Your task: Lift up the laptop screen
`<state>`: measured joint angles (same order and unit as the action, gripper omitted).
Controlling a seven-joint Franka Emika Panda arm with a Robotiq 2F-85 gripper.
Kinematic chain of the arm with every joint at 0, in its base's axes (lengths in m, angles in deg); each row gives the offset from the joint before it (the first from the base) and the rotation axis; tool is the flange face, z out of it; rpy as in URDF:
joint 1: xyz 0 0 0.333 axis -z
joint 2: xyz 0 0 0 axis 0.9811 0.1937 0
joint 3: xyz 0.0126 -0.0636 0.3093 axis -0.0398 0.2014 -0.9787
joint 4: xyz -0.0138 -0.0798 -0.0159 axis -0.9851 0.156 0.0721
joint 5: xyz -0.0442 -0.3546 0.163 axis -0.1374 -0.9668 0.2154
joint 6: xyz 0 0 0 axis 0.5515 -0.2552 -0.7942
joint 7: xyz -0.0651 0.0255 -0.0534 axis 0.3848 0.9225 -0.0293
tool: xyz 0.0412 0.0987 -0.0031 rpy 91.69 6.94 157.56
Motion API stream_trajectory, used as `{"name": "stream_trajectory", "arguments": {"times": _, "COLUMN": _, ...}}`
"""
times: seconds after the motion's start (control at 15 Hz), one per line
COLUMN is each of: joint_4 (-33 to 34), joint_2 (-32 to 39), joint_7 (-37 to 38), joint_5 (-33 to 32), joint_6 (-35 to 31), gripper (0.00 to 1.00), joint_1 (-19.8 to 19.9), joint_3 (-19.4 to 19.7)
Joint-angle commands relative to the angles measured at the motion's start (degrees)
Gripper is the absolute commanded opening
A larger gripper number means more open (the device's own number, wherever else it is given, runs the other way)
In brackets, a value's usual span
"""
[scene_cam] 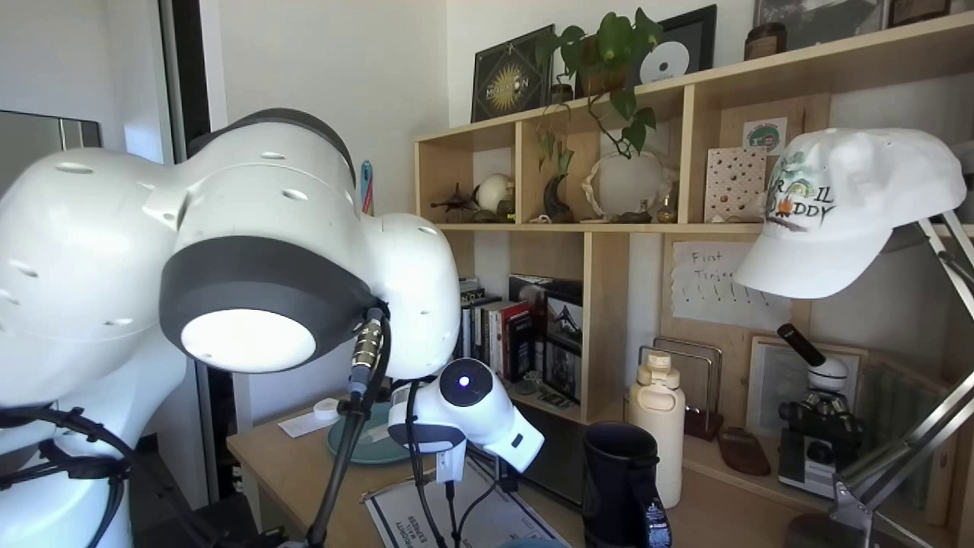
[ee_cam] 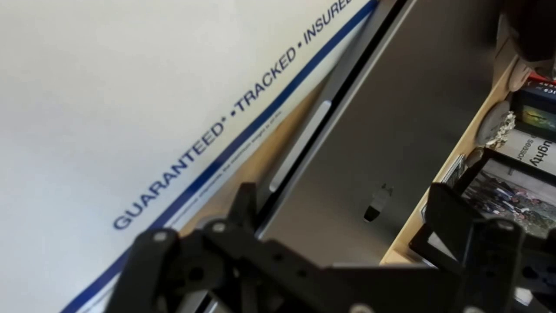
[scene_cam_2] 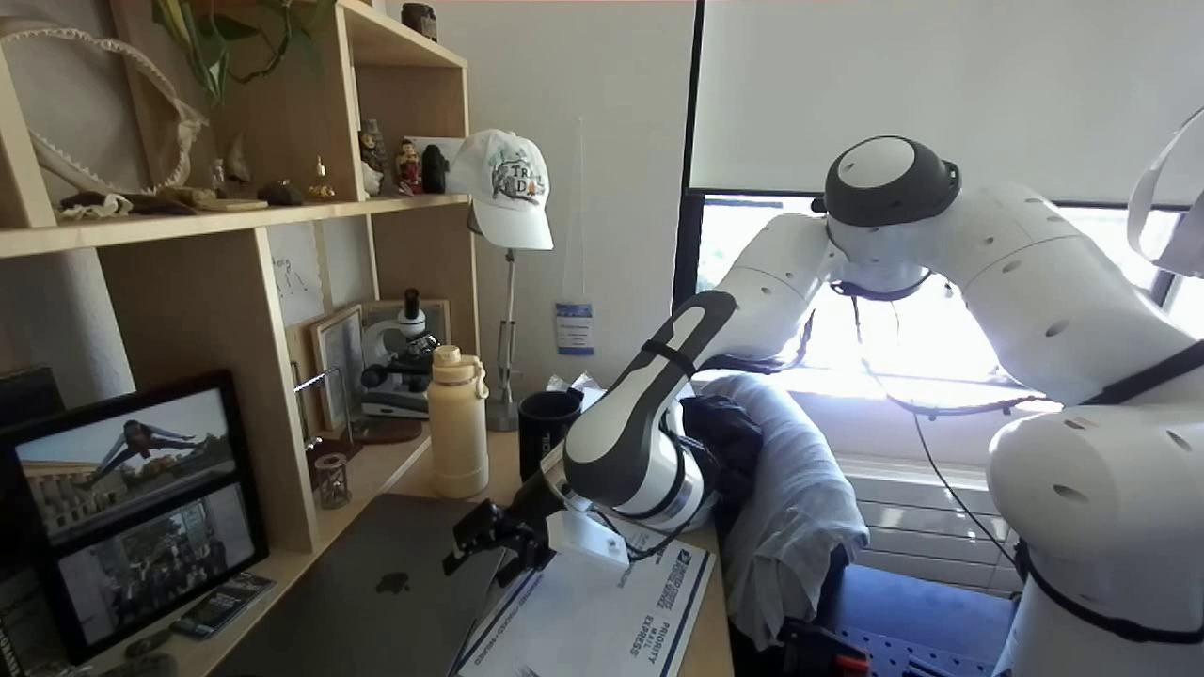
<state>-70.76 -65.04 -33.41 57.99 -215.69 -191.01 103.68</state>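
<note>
The laptop screen (scene_cam_2: 372, 611) lies low, close over its base (ee_cam: 299, 145), back side up with the apple mark (scene_cam_2: 392, 583) showing, along the edge of the desk (scene_cam: 285, 468) nearest the shelves (scene_cam_2: 188, 218). In the wrist view a thin dark line parts it from the base; from here I can't say whether that is a real opening. The gripper (ee_cam: 345, 193) hangs over the rim on the side away from the shelves, its fingers (ee_cam: 244, 206) spread wide, one by that rim, the other out above the laptop screen's back. Whether either finger touches, I can't make out.

Just beside the laptop screen lies a white mailer (scene_cam_2: 602, 602) with blue print, between it and the desk's opposite edge, below the end of the white arm (scene_cam_2: 781, 263). The teal plate (scene_cam: 380, 454) sits near a corner of the desk, partly hidden by the arm. Toward the other end stand a cream bottle (scene_cam: 657, 434), upright, and a black cup (scene_cam: 609, 472) near it; beyond them, in an exterior view, rises a lamp (scene_cam_2: 508, 348) with a white cap (scene_cam_2: 513, 188) hung over its head.
</note>
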Motion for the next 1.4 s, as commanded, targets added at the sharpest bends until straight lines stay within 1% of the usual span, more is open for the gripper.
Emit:
{"name": "stream_trajectory", "arguments": {"times": 0.0, "joint_4": 1.5, "joint_2": 0.1, "joint_7": 0.3, "joint_5": -0.3, "joint_6": -0.3, "gripper": 1.0, "joint_1": -0.9, "joint_3": -0.4}}
{"name": "stream_trajectory", "arguments": {"times": 0.47, "joint_4": 2.4, "joint_2": -0.2, "joint_7": -0.1, "joint_5": -1.2, "joint_6": -1.0, "gripper": 1.0, "joint_1": -0.7, "joint_3": -1.0}}
{"name": "stream_trajectory", "arguments": {"times": 0.93, "joint_4": 3.6, "joint_2": -1.0, "joint_7": -0.3, "joint_5": -2.2, "joint_6": -1.0, "gripper": 1.0, "joint_1": 0.5, "joint_3": -1.8}}
{"name": "stream_trajectory", "arguments": {"times": 1.33, "joint_4": 3.2, "joint_2": -0.5, "joint_7": -0.4, "joint_5": -2.6, "joint_6": -1.1, "gripper": 1.0, "joint_1": 1.8, "joint_3": -3.3}}
